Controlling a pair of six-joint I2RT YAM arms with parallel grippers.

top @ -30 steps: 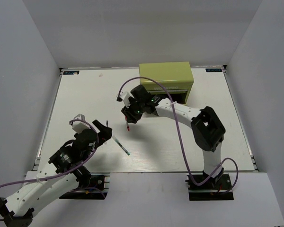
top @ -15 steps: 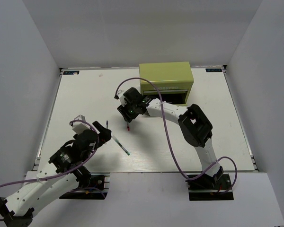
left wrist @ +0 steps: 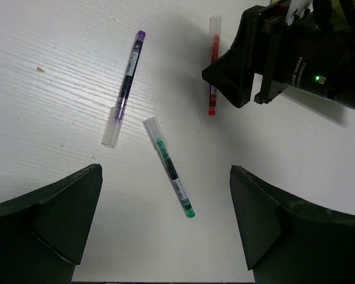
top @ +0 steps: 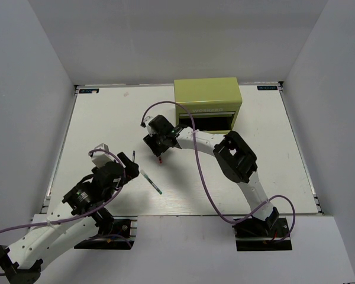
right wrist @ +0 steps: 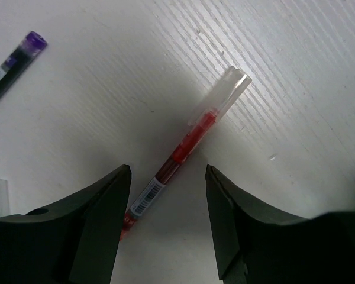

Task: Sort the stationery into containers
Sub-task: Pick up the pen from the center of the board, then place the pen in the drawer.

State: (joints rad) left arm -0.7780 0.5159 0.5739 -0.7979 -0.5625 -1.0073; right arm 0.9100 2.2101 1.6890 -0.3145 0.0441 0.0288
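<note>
Jaws on the right arm stand open and low over the bench, straddling a red pen without closing on it. In the right wrist view the pen runs slantwise through the gap, with its clear cap toward the upper right and its barcode label toward the lower left. That lower end slips in beside one finger. Whether it touches that finger I cannot tell. The other finger stands apart from the pen. A purple-tipped pen shows at the upper-left corner of that view, apart from the red one.

Jaws on the left arm are spread wide and hold nothing. Their two dark fingers sit at the bottom corners of the left wrist view, above the bench. A green-tipped pen lies flat on the bench between them, with its clear cap at the upper end and its green tip at the lower. The purple-tipped pen lies just to its left and the red pen lies farther up to its right, partly behind the right arm's black wrist housing.

From above, all three pens lie loose near the bench's middle. The olive-green box stands at the far edge, well apart from them, with a dark opening low in its front.
</note>
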